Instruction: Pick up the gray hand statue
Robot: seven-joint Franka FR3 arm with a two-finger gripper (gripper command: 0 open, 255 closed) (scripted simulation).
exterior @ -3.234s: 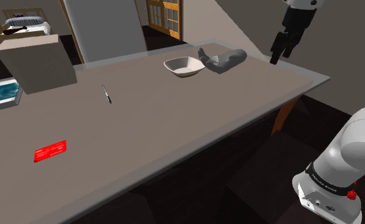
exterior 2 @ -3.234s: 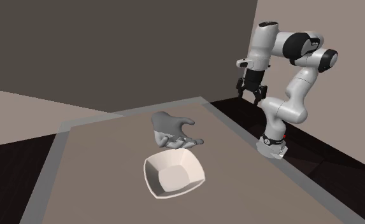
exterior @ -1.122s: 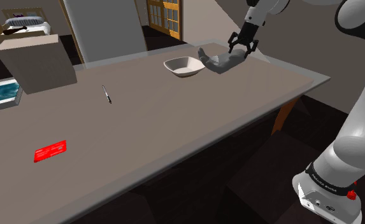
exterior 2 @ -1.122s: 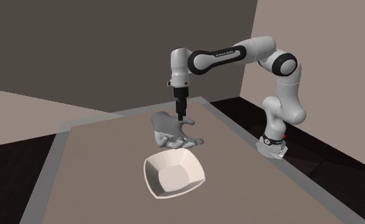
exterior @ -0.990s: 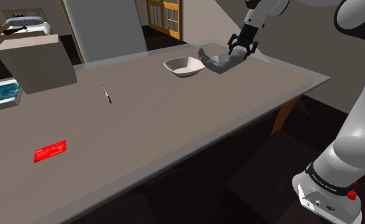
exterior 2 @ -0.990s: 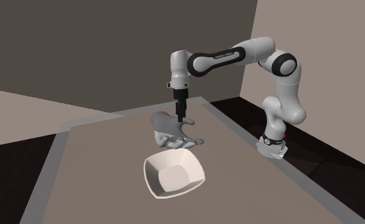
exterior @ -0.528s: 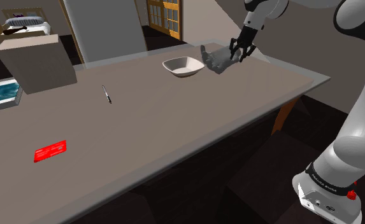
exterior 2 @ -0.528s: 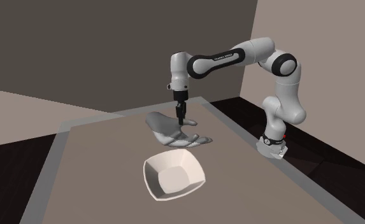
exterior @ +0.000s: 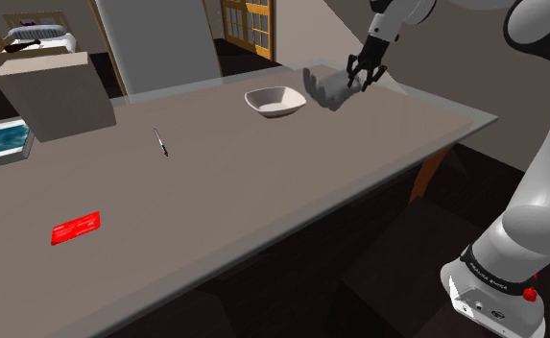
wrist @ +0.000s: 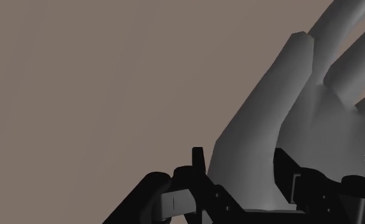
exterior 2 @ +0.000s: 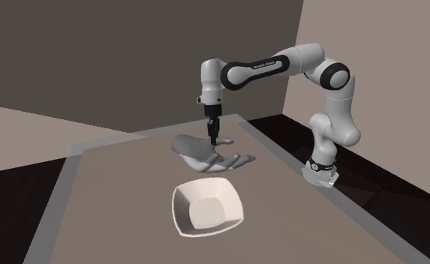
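The gripper [exterior: 364, 77] is closed on the thumb of the gray hand statue [exterior: 324, 91], with both fingers clasping it in the wrist view. Compared with one second ago, the statue has tilted on the table [exterior: 263, 182]. It now rests near the table's far right edge, just right of the white bowl [exterior: 275, 101]. The grasp appears secure but the lift is not yet under way; only the raising remains.
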